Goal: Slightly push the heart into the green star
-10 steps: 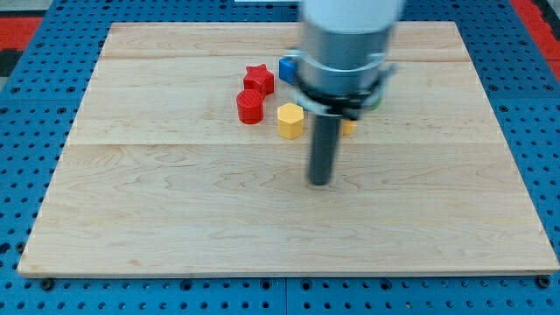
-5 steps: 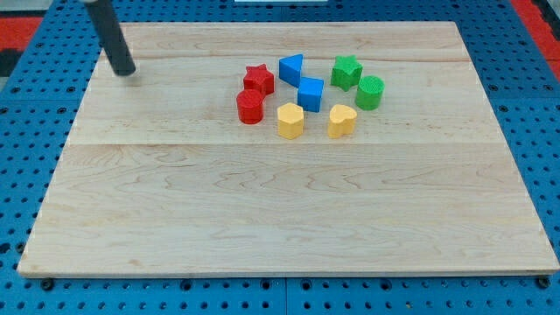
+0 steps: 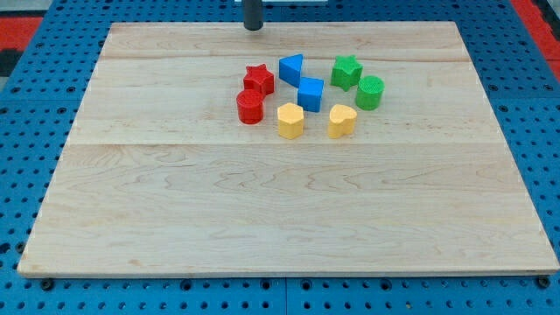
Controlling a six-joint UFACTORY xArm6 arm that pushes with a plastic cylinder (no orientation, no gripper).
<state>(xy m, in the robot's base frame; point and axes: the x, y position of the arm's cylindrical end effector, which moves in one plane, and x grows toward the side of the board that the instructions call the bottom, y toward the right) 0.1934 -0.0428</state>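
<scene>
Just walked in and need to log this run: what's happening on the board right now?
My tip sits at the top edge of the wooden board, touching no block. The job is to nudge the yellow heart into the green star; the two are apart, with the star toward the view's top. The heart lies below the green cylinder and right of the blue cube.

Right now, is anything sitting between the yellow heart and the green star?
No. In the camera view, bare wood lies between the yellow heart and the green star. The green cylinder sits just to the view's right of that stretch.
</scene>
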